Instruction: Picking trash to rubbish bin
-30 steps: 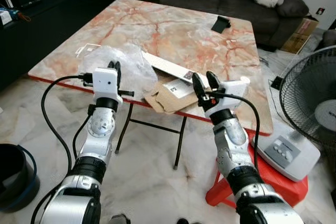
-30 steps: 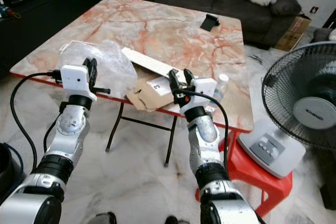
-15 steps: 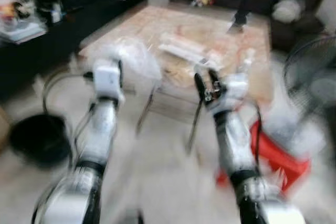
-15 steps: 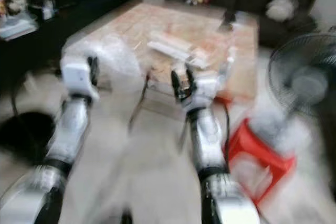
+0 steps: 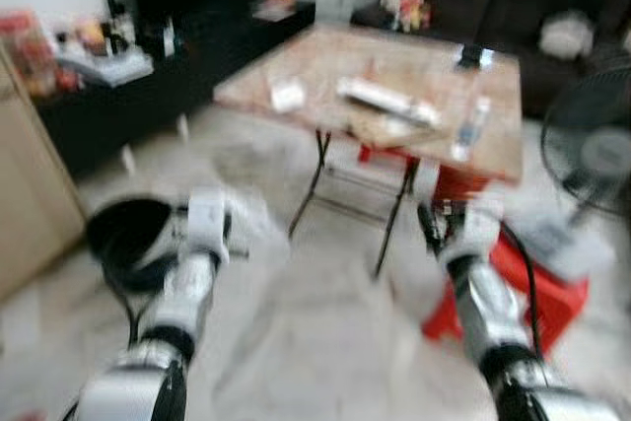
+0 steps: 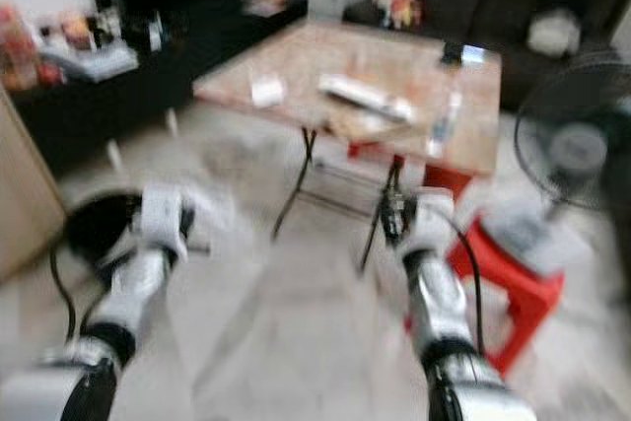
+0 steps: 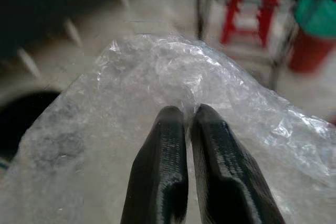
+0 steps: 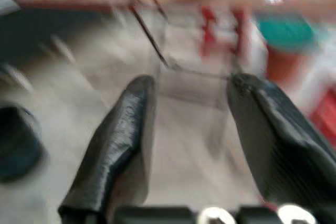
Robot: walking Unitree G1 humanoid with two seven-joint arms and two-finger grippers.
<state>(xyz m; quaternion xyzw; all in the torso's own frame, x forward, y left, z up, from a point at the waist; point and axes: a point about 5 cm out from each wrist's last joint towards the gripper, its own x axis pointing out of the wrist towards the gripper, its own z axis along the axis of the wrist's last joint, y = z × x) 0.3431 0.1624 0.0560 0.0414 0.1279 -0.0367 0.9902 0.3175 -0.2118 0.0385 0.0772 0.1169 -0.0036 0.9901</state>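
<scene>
The right gripper (image 8: 191,124) holds its fingers (image 8: 118,140) spread above blurred floor (red stool (image 8: 223,22) beyond).

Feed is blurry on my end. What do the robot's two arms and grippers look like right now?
Both arms are silver with dark joint bands, blurred in the head views. The left gripper has two long black fingers with a fine ribbed texture; a white block sits at that wrist, and a black cable loops beside the arm. The right gripper has two glossy black fingers, and a black cable runs along its forearm.
</scene>
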